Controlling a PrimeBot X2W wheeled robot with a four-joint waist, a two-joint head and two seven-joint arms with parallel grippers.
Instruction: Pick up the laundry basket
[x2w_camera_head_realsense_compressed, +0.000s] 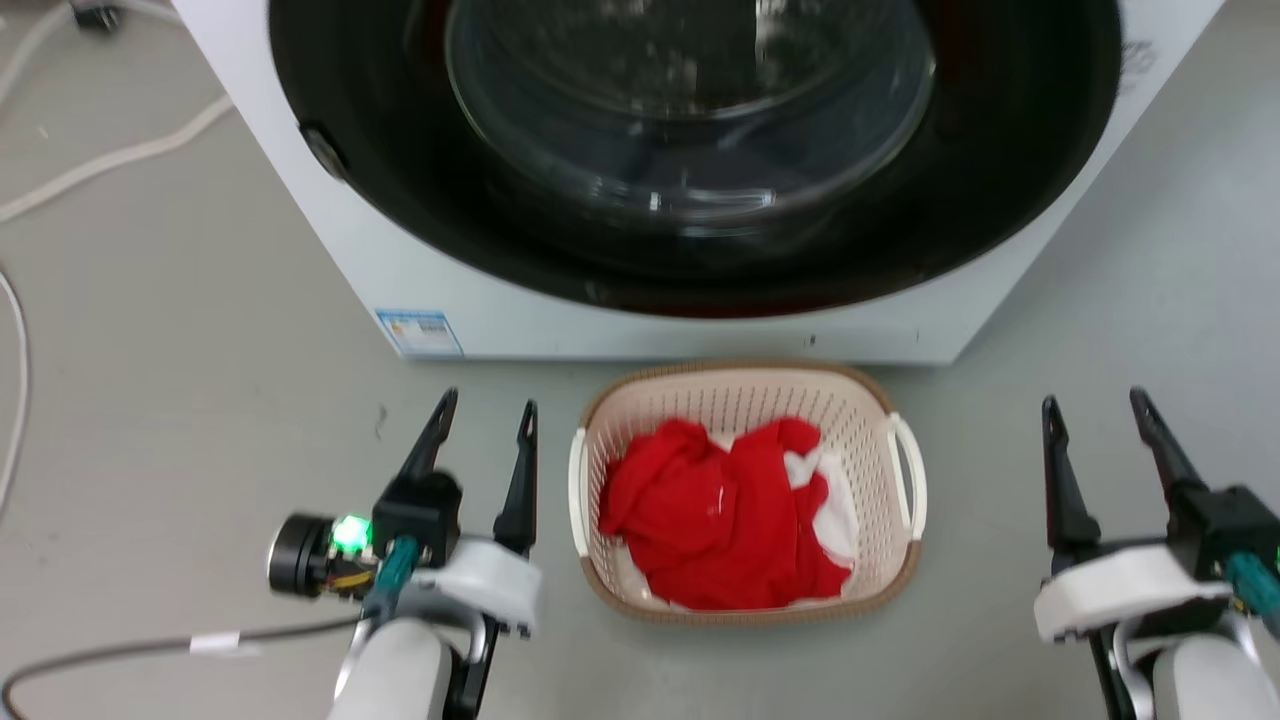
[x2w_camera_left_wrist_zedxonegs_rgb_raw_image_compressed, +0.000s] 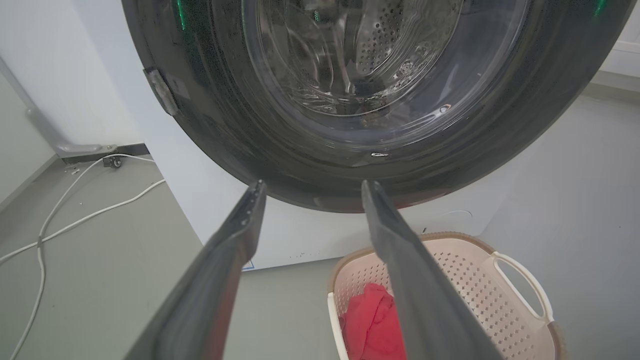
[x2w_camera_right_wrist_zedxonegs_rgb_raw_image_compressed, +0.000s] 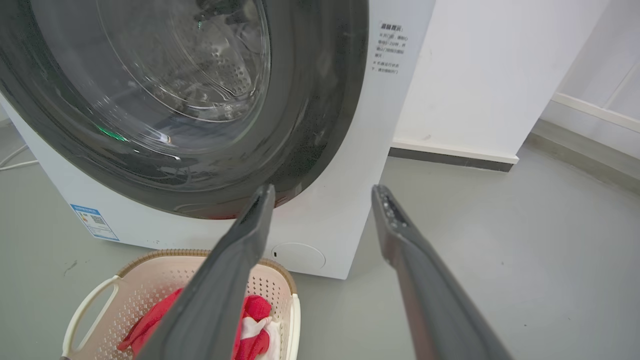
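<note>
The laundry basket (x2w_camera_head_realsense_compressed: 869, 411) is a small cream perforated tub with a brown woven-look rim and white loop handles. It stands on the grey floor just in front of the washer, with red and white cloth (x2w_camera_head_realsense_compressed: 720, 510) inside. My left gripper (x2w_camera_head_realsense_compressed: 486, 400) is open beside the basket's left side, not touching it. My right gripper (x2w_camera_head_realsense_compressed: 1094, 398) is open farther off to the basket's right. The basket (x2w_camera_left_wrist_zedxonegs_rgb_raw_image_compressed: 465, 270) lies low right in the left wrist view, past my open left gripper (x2w_camera_left_wrist_zedxonegs_rgb_raw_image_compressed: 310, 185). It (x2w_camera_right_wrist_zedxonegs_rgb_raw_image_compressed: 150, 290) lies low left in the right wrist view, beside my open right gripper (x2w_camera_right_wrist_zedxonegs_rgb_raw_image_compressed: 322, 189).
A white front-loading washer (x2w_camera_head_realsense_compressed: 560, 310) with a dark round door (x2w_camera_head_realsense_compressed: 690, 150) stands right behind the basket. White cables (x2w_camera_head_realsense_compressed: 110, 160) trail on the floor at the far left. A white wall (x2w_camera_right_wrist_zedxonegs_rgb_raw_image_compressed: 490, 75) and skirting rise to the washer's right.
</note>
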